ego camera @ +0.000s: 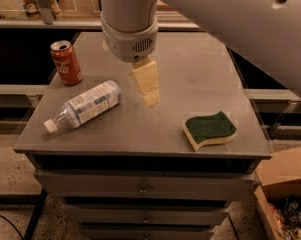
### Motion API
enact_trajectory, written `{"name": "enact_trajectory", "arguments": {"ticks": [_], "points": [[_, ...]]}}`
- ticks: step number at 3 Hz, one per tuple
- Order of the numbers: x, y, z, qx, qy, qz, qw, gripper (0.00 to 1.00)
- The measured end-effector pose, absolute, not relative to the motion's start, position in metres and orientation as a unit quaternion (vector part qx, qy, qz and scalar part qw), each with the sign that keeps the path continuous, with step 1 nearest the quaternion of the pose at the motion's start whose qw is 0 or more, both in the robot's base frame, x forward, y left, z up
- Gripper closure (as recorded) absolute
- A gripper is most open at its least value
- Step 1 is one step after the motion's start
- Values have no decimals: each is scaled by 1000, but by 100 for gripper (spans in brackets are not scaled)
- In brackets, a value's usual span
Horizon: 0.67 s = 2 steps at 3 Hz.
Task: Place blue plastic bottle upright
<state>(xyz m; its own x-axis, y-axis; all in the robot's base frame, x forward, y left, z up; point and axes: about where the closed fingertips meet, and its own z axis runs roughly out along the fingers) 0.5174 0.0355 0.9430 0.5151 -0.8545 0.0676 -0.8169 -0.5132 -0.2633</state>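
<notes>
The blue plastic bottle (85,105) lies on its side on the grey table top (190,79), at the front left, white cap pointing to the front-left corner. It is clear plastic with a pale blue-and-white label. My gripper (147,86) hangs from the big white arm over the middle of the table, just right of the bottle's base and apart from it. It holds nothing.
A red soda can (66,62) stands upright at the left, behind the bottle. A green-and-yellow sponge (209,129) lies at the front right. Drawers run below the table front. A cardboard box (285,194) sits on the floor at the lower right.
</notes>
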Motion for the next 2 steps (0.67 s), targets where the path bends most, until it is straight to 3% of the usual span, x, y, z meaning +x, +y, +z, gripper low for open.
{"name": "enact_trajectory", "arguments": {"ticks": [2], "points": [[534,60,919,-884,456,-75,75,0]]}}
